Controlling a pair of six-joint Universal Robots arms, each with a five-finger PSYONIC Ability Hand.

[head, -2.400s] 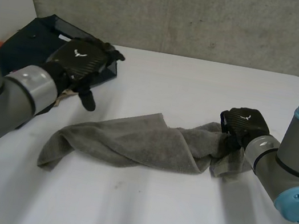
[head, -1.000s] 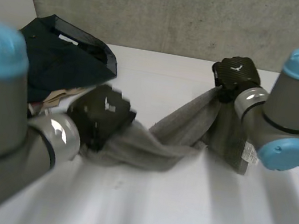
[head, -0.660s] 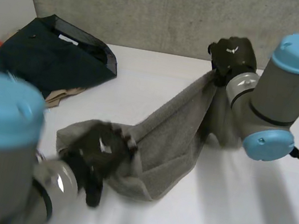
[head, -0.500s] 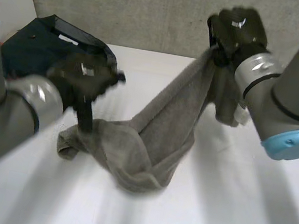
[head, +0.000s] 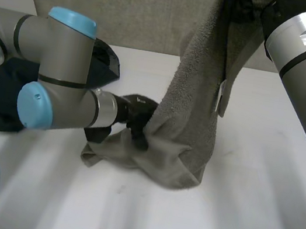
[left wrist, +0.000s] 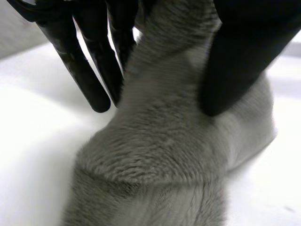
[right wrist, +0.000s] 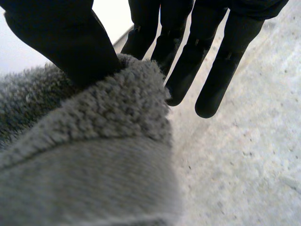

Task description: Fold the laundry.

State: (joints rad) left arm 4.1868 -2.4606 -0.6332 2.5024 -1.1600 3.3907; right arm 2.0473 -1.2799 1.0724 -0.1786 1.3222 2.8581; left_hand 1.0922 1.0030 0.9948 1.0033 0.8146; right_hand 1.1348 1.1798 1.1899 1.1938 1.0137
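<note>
- I am holding one end of the grey towel [head: 194,98] high above the desk [head: 240,225] in my right hand [head: 251,2], up at about 1 o'clock.
- My right thumb [right wrist: 56,37] is pressing down on the towel's thick hem, with the fingers [right wrist: 211,61] reaching out straight past it, so this hand is gripping cloth.
- The towel is hanging down in a long, twisted column, and its lower end is resting in a crumpled heap near the middle of the desk.
- My left hand [head: 136,114] is at the 9 o'clock side of the column, low down and just above the heap. It is pinching a fold of towel between its fingers [left wrist: 89,70] and thumb [left wrist: 240,61].
- A little over two seconds ago the towel was lying as a long rumpled strip across the desk. My right hand was resting on its right end, and my left hand was hovering over the dark bundle of cloth [head: 104,61] at 10 o'clock.
- Since then my right hand has been lifting its end, and my left hand has been coming in to catch the lower part.
- I judge this to be the opening-out step: the towel is off the desk but not spread flat, and no fold is made yet.
- What looks like a small pale tag [head: 220,94] is hanging on the towel's 3 o'clock edge, but I cannot read any writing on it.
- I am seeing no readable brand or lettering anywhere else.
</note>
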